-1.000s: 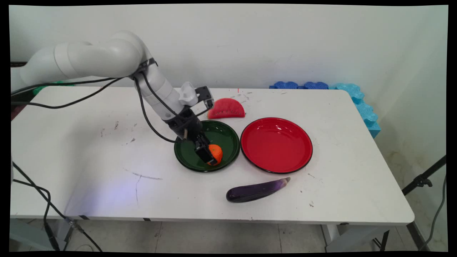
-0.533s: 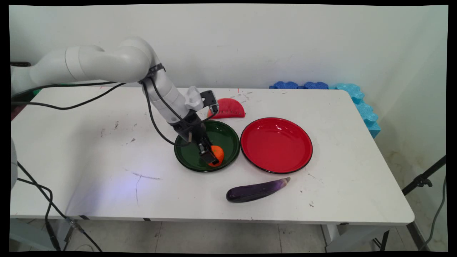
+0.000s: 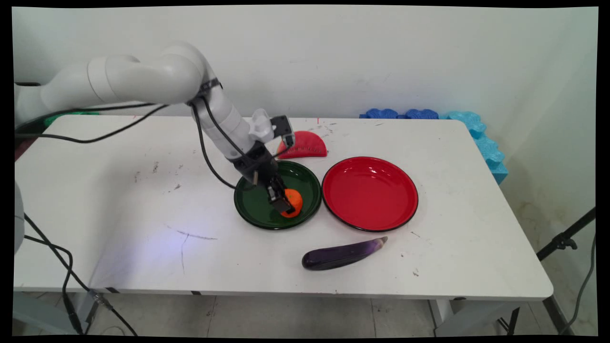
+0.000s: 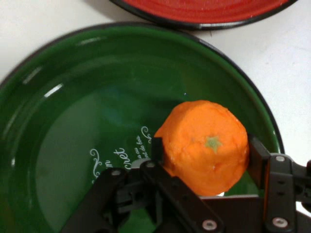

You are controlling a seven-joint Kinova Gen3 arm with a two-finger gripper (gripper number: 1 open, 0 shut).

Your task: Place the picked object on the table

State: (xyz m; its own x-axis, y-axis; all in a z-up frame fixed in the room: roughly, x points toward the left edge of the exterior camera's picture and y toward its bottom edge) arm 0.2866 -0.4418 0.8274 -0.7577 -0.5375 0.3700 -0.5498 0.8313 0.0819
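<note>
Gripping the orange (image 4: 206, 145), hand (image 3: 286, 204) now slightly lowered, farther over green plate (image 3: 252, 209), other items unmoved

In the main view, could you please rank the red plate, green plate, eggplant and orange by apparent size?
1. Red plate
2. Green plate, slightly smaller, partly hidden by the arm
3. Eggplant
4. Orange, held in the gripper

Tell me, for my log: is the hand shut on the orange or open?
Shut on it: in the hand view both fingers press the orange from either side, above the green plate.
</note>
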